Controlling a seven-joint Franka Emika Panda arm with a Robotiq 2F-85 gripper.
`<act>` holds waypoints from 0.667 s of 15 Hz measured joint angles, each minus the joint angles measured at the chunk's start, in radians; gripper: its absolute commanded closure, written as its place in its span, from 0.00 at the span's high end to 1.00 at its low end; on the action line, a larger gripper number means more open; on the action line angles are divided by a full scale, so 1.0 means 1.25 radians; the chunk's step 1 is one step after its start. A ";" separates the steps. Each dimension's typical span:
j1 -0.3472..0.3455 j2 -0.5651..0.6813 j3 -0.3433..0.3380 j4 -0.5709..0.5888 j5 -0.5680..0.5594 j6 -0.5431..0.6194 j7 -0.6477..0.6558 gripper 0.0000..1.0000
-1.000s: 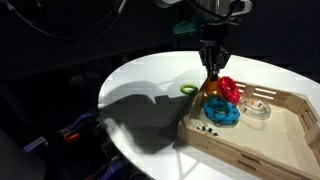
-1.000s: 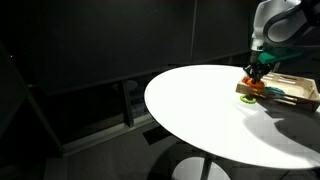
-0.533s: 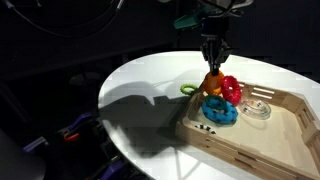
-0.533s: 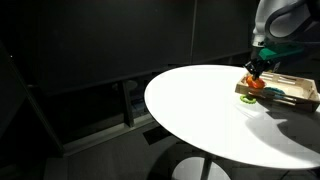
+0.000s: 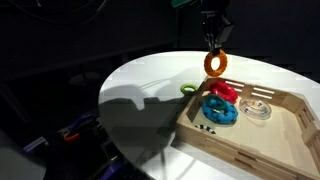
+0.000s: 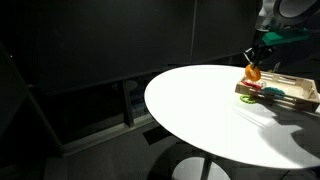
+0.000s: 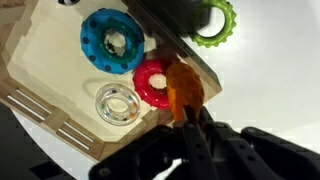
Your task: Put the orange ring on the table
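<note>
My gripper (image 5: pixel 214 45) is shut on the orange ring (image 5: pixel 215 65) and holds it hanging in the air above the wooden tray's near corner. The ring also shows in an exterior view (image 6: pixel 251 73) and in the wrist view (image 7: pixel 184 88), pinched edge-on at my gripper (image 7: pixel 186 113). The round white table (image 5: pixel 150 80) lies below, also seen in an exterior view (image 6: pixel 200 100).
The light wooden tray (image 5: pixel 262 142) holds a red ring (image 5: pixel 224 91), a blue ring (image 5: pixel 220 111) and a clear ring (image 5: pixel 259 109). A small green ring (image 5: pixel 187 89) lies on the table beside the tray. The table edge curves at the left.
My gripper has risen with the orange ring, lifting it from the tray up into the air. The red ring has tipped over to lie flat in the tray. The other rings have not moved.
</note>
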 measured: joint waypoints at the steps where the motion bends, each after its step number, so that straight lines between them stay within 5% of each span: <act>1: 0.000 -0.007 0.005 -0.002 0.009 0.000 0.000 0.04; 10: 0.006 -0.026 0.059 -0.052 0.057 0.022 -0.001 0.04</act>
